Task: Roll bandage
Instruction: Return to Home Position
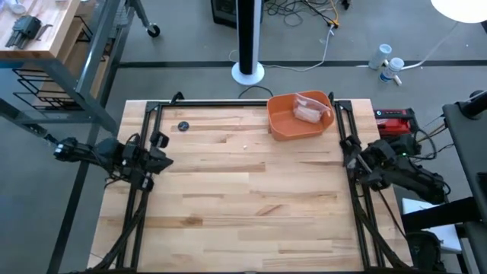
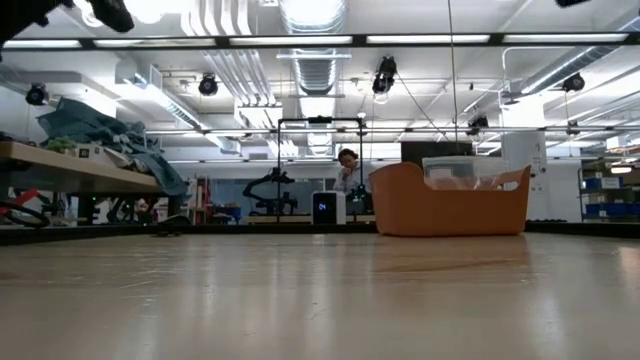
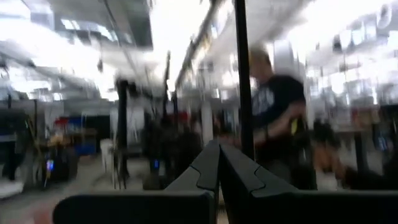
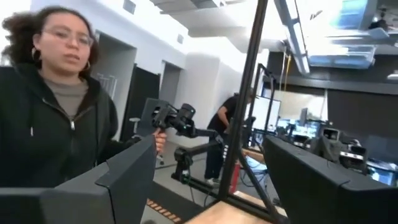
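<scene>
Two arms sit at the sides of the table (image 1: 243, 209), and the near boards between them are bare. At nine o'clock the left claw (image 3: 219, 158) is clenched on nothing, its fingers pressed flat together. At three o'clock the right claw (image 4: 208, 149) is released, fingers spread wide, and it too holds nothing. Both are well apart from the work.

Further back, at about eleven o'clock, a small dark round thing (image 1: 183, 126) lies alone on the wood. At one o'clock, by the far edge, stands the orange tub (image 1: 280, 131). Inside it is a clear bag (image 1: 318, 102), and the bandage (image 1: 307, 113) shows through the plastic as a pale pinkish roll.

The job looks finished; only parking the arms seems left. If the roll had to be lifted again, I reckon it is light and soft, squashing under a hard pinch, and the bag around it is probably slippery. The safest hold would be across the roll's middle through the plastic, or on the bag's top edge.

Beyond the table, a person in a dark hooded top (image 4: 56, 130) stands close on the right arm's side, and another person (image 2: 347, 165) sits far down the room.
</scene>
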Available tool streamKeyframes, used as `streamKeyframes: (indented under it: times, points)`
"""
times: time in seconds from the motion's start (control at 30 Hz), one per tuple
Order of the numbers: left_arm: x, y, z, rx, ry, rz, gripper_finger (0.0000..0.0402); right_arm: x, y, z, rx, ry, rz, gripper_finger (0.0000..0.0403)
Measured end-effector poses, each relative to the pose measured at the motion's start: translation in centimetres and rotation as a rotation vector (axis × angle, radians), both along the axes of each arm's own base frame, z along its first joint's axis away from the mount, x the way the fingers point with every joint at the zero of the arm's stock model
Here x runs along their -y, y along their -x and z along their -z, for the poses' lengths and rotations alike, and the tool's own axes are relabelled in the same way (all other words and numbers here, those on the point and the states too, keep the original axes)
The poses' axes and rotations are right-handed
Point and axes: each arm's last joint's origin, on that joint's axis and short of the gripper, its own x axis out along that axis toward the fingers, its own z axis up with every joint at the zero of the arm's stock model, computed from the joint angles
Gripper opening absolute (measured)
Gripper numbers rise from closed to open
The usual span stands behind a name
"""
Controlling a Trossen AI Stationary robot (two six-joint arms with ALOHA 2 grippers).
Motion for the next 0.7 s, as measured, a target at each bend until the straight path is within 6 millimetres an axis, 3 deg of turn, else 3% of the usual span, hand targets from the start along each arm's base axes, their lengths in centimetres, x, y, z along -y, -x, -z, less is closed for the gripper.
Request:
streamKeyframes:
  times: [0.17,0.27,0.47,0.7]
  points:
    - [0.3,-1.1,4.7,-0.135,-0.054,-0.004,0.0000,0.7,-1.9,4.2,-0.075,0.047,-0.006,0.0297]
    - [0.1,-1.0,5.4,-0.083,-0.049,-0.058,0.0000,0.9,-2.3,5.7,-0.061,0.068,0.005,0.0298]
    - [-0.3,-0.9,6.2,-0.157,-0.014,-0.178,0.0000,1.0,-2.5,6.4,-0.088,0.060,0.004,0.0290]
    - [-0.9,-0.8,7.0,-0.248,0.011,-0.354,0.0000,1.3,-3.1,8.1,-0.233,0.045,0.016,0.0279]
